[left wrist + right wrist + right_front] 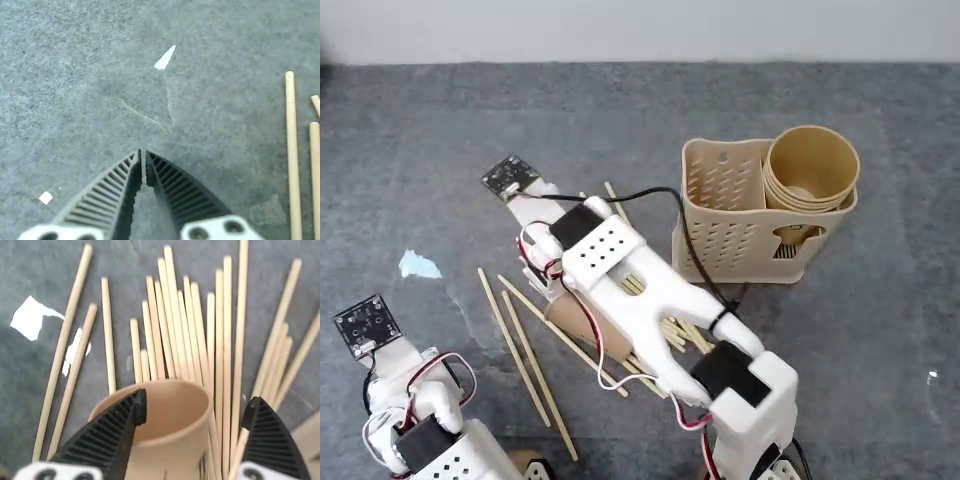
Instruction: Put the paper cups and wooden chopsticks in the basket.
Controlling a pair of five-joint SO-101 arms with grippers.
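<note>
We found the right gripper (197,405) spread wide over a paper cup (165,440) lying on chopsticks (170,330); left gripper (142,160) closed, empty.

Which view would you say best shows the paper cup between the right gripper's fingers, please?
The right wrist view: the paper cup sits close up between the right gripper's open fingers, rim and inside visible. The high view catches a sliver of its side under an arm; the left wrist view faces table and chopsticks.
</note>
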